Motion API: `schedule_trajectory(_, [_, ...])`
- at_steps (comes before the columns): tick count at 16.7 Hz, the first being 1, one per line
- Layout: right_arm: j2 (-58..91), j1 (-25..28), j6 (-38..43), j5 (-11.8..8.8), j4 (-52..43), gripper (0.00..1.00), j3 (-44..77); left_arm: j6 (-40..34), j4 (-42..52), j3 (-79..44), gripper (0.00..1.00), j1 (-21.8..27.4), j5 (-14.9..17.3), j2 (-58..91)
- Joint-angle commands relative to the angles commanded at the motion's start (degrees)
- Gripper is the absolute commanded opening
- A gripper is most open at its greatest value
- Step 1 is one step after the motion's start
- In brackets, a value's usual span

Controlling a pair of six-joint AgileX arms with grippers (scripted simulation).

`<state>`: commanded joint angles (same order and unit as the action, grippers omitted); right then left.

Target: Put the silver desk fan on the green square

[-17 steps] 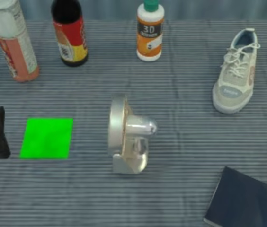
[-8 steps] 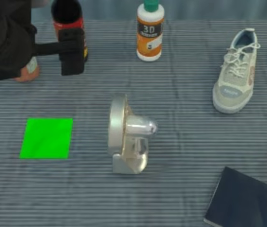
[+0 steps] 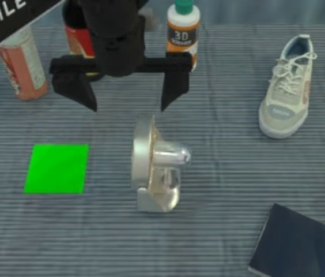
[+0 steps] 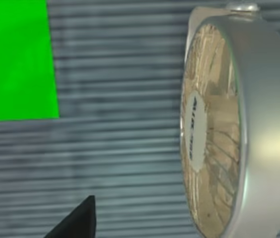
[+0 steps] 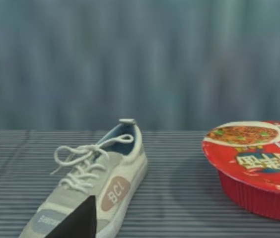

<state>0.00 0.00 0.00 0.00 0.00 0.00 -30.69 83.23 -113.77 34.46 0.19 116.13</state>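
While its fingers spread wide and hold nothing, the left gripper point(image 3: 129, 97) hangs at upper centre of the top view, just above the silver desk fan point(image 3: 155, 167) standing mid-frame; the green square point(image 3: 56, 168) lies apart at left; the striped tablecloth point(image 3: 226, 184) covers everything.
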Motion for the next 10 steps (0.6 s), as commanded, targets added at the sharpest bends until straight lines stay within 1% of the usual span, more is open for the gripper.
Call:
schedule_trajectory(4, [0.00,0.00,0.00,0.00,0.00,1.00,0.00,-1.46,4.19,-5.09,1.00,1.71,-0.01,5.34])
schedule_trajectory(10, [0.00,0.00,0.00,0.00,0.00,1.00,0.00,-1.31,3.11,-3.96,1.00,1.50,-0.01,5.16])
